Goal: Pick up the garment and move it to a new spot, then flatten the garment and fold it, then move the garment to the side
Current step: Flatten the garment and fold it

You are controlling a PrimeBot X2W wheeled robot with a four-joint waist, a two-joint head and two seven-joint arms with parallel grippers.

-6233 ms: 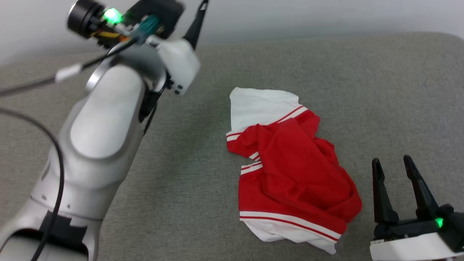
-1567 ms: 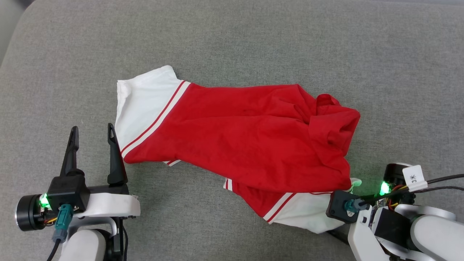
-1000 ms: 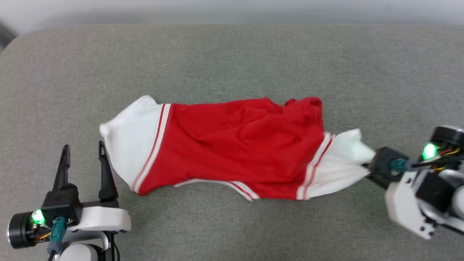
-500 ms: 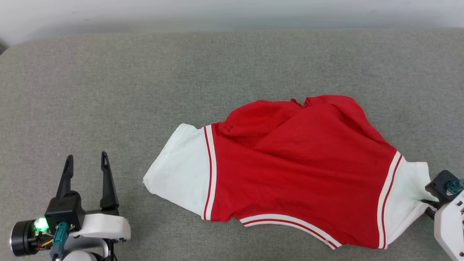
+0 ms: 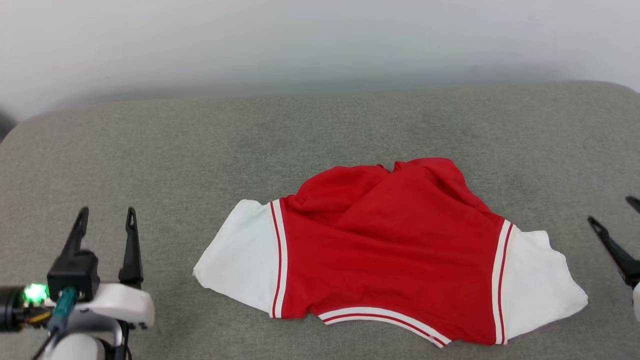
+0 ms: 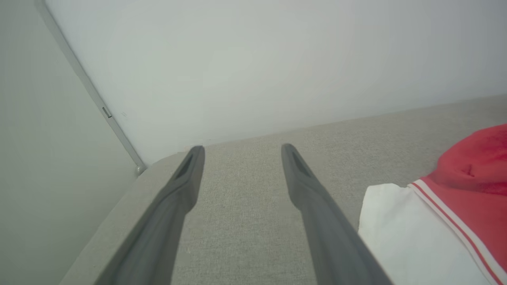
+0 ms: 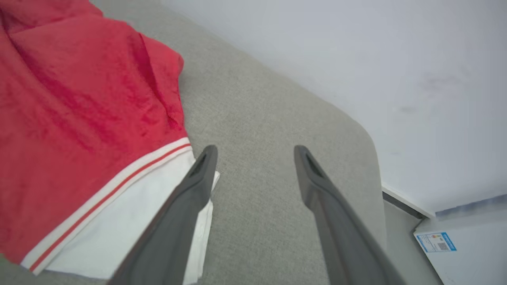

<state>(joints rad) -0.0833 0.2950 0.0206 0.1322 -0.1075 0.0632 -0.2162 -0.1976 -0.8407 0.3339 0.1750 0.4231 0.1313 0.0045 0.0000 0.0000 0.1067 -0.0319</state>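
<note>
Head view, from the left: my left gripper is raised well above the grey cushion, its two fingers spread with nothing between them. The left wrist view shows the same, the left gripper wide and bare cushion in the gap, the shirt off to its right.

Next comes the shirt, lying on the cushion right of centre. Its long axis runs across in front of me, from the left sleeve through the red body to the right sleeve. The far edge of the red body is bunched, so I judge flattening comes next.

At the right edge the right gripper is also spread and holds nothing. In the right wrist view the right gripper has one finger crossing the white sleeve edge of the shirt; I cannot tell whether it touches.

The shirt lies between the two grippers, each with a sleeve on its inner side. The right gripper is nearer its sleeve; the left stands further from its own.

Count: one shirt, two sleeves, two grippers, two fingers each.
</note>
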